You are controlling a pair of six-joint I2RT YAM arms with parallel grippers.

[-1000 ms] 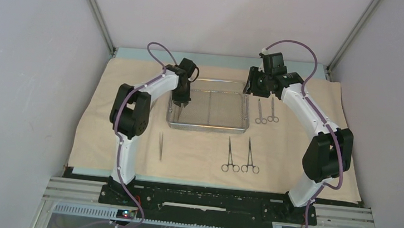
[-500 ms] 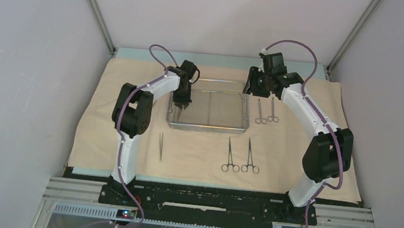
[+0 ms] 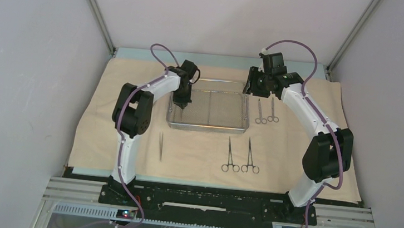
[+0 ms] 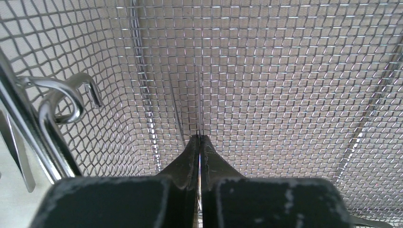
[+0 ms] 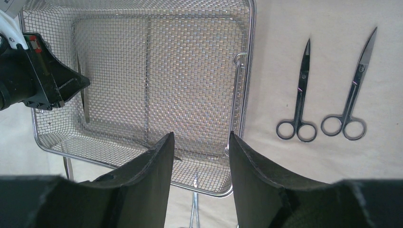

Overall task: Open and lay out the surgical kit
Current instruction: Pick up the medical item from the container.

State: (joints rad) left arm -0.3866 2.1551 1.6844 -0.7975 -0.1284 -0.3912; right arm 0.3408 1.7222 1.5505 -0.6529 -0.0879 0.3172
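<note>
The beige cloth (image 3: 296, 156) is spread flat over the table. The steel mesh tray (image 3: 205, 127) stands at its middle back. My left gripper (image 3: 180, 106) is inside the tray's left end, shut on a thin steel strip that looks like tweezers, seen edge-on in the left wrist view (image 4: 197, 104) above the mesh (image 4: 285, 71). My right gripper (image 5: 201, 135) is open and empty, above the tray's right rim (image 5: 251, 71). Two scissors (image 5: 300, 90) (image 5: 354, 90) lie right of the tray. Two forceps (image 3: 231, 156) (image 3: 250, 156) and one pair of tweezers (image 3: 160, 145) lie in front.
Another slim steel piece (image 5: 164, 151) lies on the tray's floor near its front wall. The tray's wire handle (image 4: 62, 99) is just left of my left gripper. Grey enclosure walls stand on both sides and at the back. The arm bases sit at the near edge.
My left gripper has stayed in place inside the tray's left end. The right arm and the laid-out instruments have not moved.
</note>
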